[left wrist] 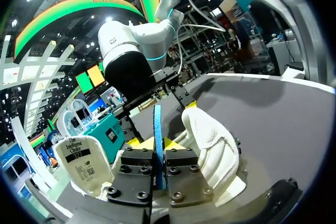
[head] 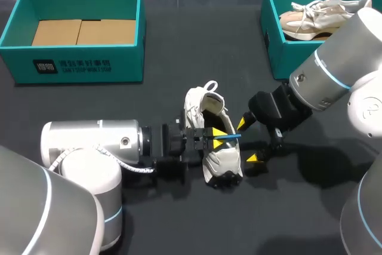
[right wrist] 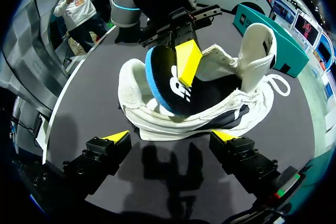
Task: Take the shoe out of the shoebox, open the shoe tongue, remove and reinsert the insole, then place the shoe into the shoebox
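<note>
**Left gripper** (head: pixel 219 138): closed on the insole (head: pixel 234 137). It pinches the insole on edge from both faces, and the blue rim stands between the yellow tips.

**Right gripper** (head: pixel 249 141): open, with its fingers spread wide. It sits just beside the shoe (head: pixel 222 162) and touches nothing.

**Shoe:** white, resting on the dark table (head: pixel 179 46) near the middle, between the two grippers and outside both boxes. The tongue (left wrist: pixel 79 163) is pulled up and away, leaving the opening exposed. The insole's forward part lies in the opening; its held end is raised above it.

**Handling (estimate):**
- The insole is thin, light foam and will flex freely. Grip it near the raised end and feed the far end in first.
- The shoe is light, with a soft fabric upper over a firmer sole. Take it at the collar or sidewall, because the upper will collapse under a pinch.

**Markings:** the insole's black top carries a white logo. A printed label sits on the tongue's inner face.

**Farther back:** the teal left shoebox (head: pixel 77 67) holds only cardboard (head: pixel 83 31) and has black print on its front. The right shoebox (head: pixel 274 40) holds a second shoe (head: pixel 316 19).
</note>
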